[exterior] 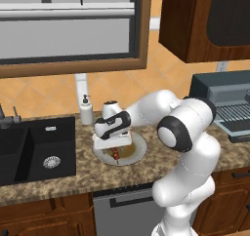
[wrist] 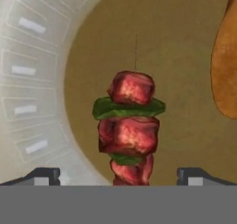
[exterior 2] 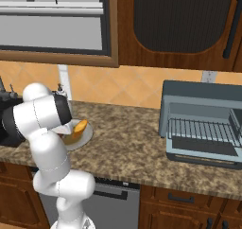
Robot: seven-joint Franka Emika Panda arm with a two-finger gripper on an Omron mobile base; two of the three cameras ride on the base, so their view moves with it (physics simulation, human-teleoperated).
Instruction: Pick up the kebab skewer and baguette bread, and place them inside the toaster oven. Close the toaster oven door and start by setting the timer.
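The kebab skewer (wrist: 129, 130), red meat chunks with green slices, lies on the grey plate (wrist: 32, 79). My gripper (wrist: 119, 177) hangs straight above it, open, one fingertip on each side of its near end. The orange-yellow baguette bread (wrist: 227, 75) lies on the same plate to the right of the skewer. From the left base view, my gripper (exterior: 115, 149) points down over the plate (exterior: 139, 149) and the skewer (exterior: 115, 155). The baguette bread (exterior 2: 78, 128) shows on the plate (exterior 2: 85, 139). The toaster oven (exterior 2: 201, 107) stands at the right, its door (exterior 2: 203, 152) folded down open, wire rack visible.
A black sink (exterior: 34, 152) is set in the granite counter left of the plate. A white soap dispenser (exterior: 87, 110) stands behind the plate. Dark wood cabinets (exterior 2: 179, 24) hang above the oven. Bare counter (exterior 2: 127, 143) lies between plate and oven.
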